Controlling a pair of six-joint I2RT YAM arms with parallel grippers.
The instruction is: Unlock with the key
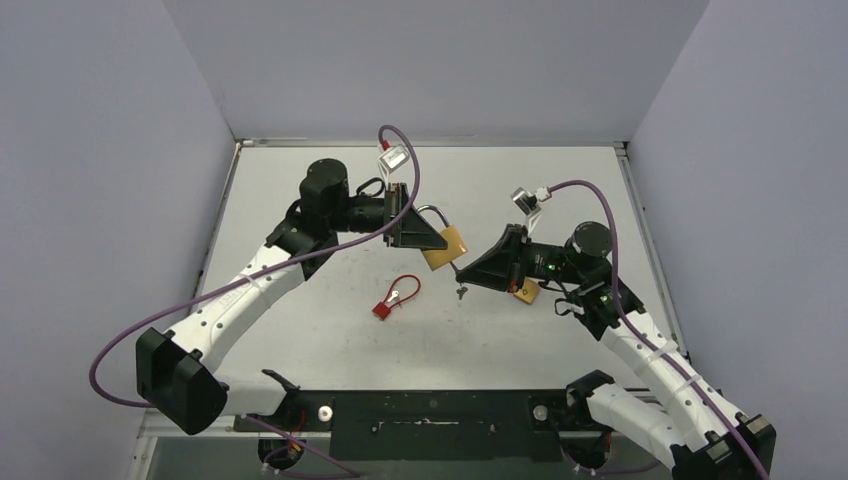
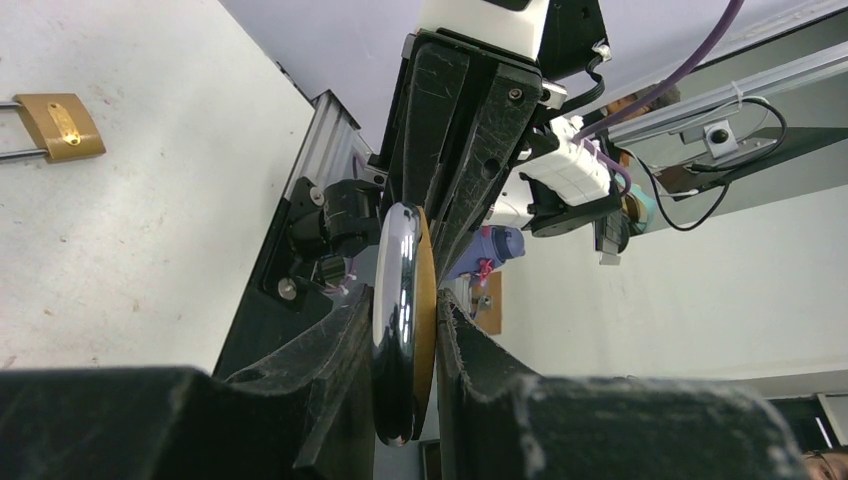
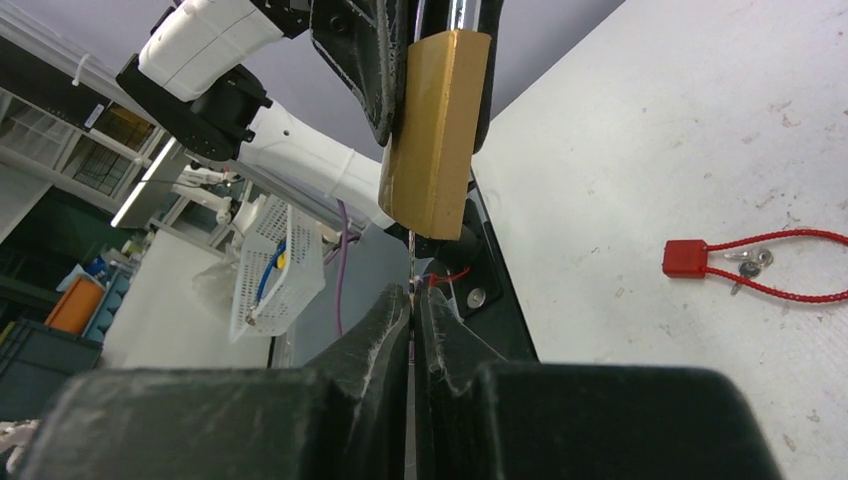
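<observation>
Left hand (image 2: 408,325), part-closed, is gripping the brass rectangular padlock (image 3: 432,120) aloft. Right hand (image 3: 411,300), just below the padlock, is pinching the thin silver key (image 3: 411,262) tight. Judgement: keeping the blade square to the keyway and seating it fully before twisting.

From where I'm driving this, I see a white surface (image 1: 560,190), scuffed and speckled with grey marks. It's boxed in by plain lavender-grey panels: left wall (image 1: 100,150), back wall (image 1: 430,60), right wall (image 1: 760,150). A thin metal rail (image 1: 500,143) runs along the back edge. The light is even, the shadows soft. The right wrist view catches the dimmer room outside: a white basket (image 3: 275,265), an orange bin (image 3: 75,300) and shelving (image 3: 60,130).
</observation>
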